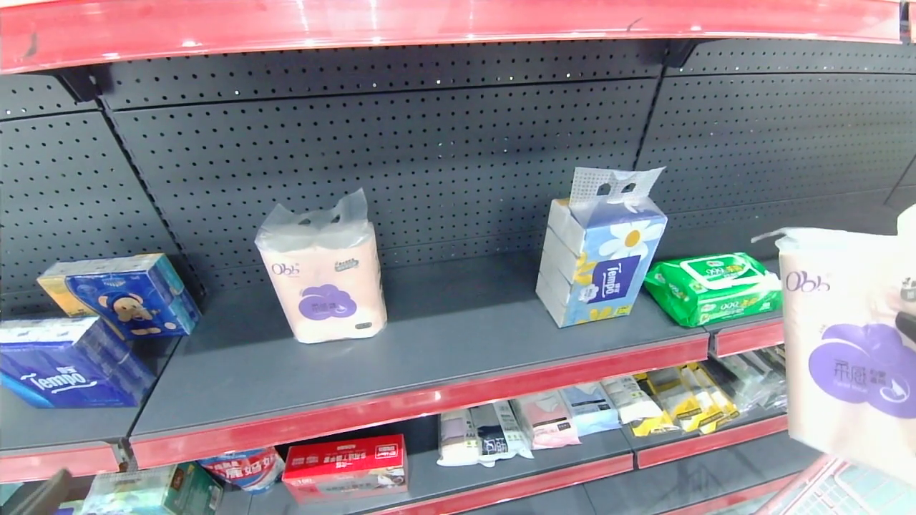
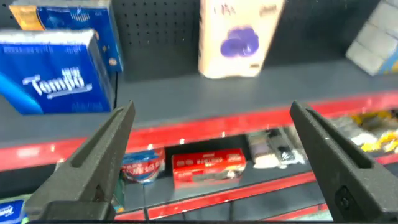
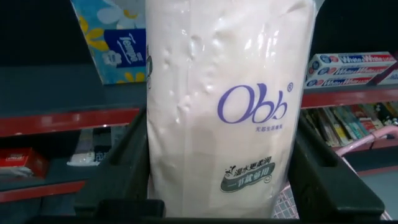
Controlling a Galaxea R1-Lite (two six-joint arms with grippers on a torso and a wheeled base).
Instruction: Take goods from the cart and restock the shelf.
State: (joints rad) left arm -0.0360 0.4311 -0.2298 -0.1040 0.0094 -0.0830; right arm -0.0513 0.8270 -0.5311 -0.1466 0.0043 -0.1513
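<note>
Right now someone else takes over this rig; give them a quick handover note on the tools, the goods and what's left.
Left tool: open, empty, facing the shelf's red edge.
Right tool: shut on a peach toilet-roll pack, out to the right, off the shelf.
Done: a matching pack stands upright on the shelf, left of the flowered tissue pack.
Left: set the gripped pack down, probably in the bare stretch between those two.

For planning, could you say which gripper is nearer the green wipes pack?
Right. The right gripper, holding a roll pack, hangs right of the green wipes pack; the left gripper faces the blue tissues.
</note>
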